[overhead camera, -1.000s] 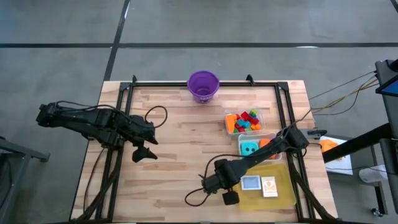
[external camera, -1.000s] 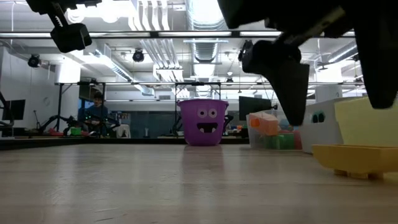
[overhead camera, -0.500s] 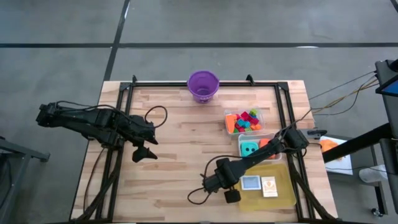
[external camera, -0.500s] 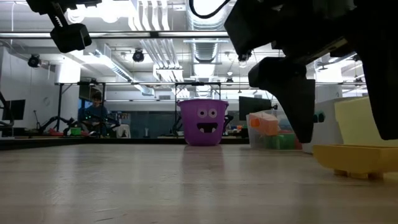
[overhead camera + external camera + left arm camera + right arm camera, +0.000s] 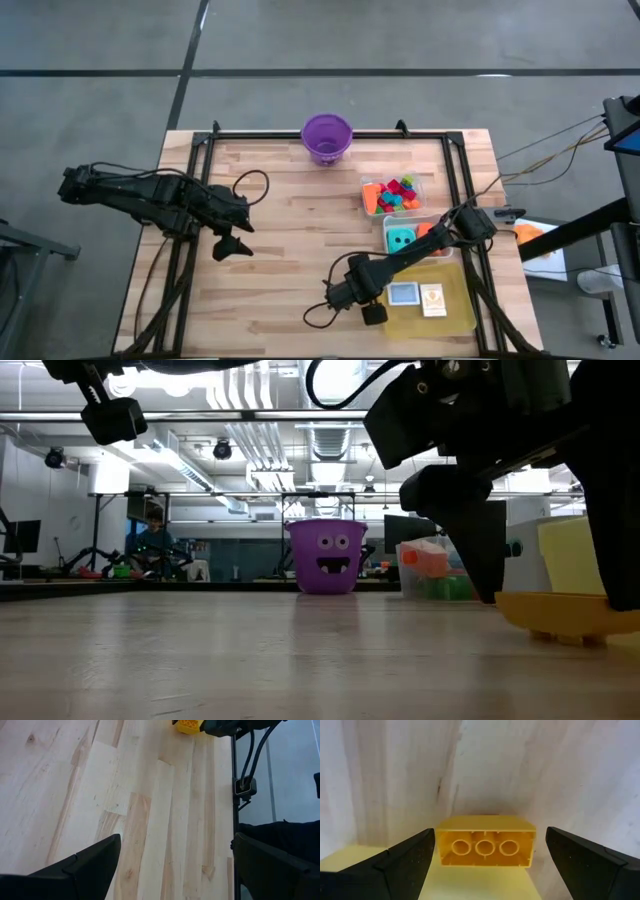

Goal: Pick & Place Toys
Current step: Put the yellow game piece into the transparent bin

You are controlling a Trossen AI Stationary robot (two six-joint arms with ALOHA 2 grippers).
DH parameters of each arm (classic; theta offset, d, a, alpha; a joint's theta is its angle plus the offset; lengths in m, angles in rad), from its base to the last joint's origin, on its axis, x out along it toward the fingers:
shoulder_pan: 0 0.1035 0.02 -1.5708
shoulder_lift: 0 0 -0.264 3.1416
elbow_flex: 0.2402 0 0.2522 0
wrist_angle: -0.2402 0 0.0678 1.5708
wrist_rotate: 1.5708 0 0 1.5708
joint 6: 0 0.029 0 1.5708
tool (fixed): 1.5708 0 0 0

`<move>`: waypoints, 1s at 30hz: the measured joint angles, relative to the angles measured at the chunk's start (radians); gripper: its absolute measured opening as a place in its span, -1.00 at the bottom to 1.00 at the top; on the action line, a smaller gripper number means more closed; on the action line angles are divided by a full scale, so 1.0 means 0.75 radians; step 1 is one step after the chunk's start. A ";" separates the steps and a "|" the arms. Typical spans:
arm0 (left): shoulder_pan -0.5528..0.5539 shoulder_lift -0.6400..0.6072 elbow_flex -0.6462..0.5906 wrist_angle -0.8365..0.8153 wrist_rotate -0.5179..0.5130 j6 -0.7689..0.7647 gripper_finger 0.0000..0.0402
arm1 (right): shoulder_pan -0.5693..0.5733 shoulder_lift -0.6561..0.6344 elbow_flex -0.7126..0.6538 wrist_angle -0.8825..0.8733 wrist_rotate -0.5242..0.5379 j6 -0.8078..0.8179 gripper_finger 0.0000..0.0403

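We see the right gripper (image 5: pixel 485 865) spread wide and empty, low over the near left edge of the yellow tray (image 5: pixel 455 318), a yellow block (image 5: pixel 485 841) lying between its fingers. Small cards (image 5: pixel 417 296) rest in that tray; more toys (image 5: pixel 398 194) fill clear tubs (image 5: pixel 366 206) behind. The left gripper (image 5: pixel 236 247) hangs open, well apart.

pale matt wood table (image 5: pixel 290 200); glossy plastic purple bucket (image 5: pixel 327 137), yellow tray (image 5: pixel 455 315).
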 joint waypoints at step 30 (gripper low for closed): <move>0.000 0.000 0.000 0.000 0.000 0.004 0.85 | -0.001 0.000 -0.067 0.039 -0.002 -0.005 0.53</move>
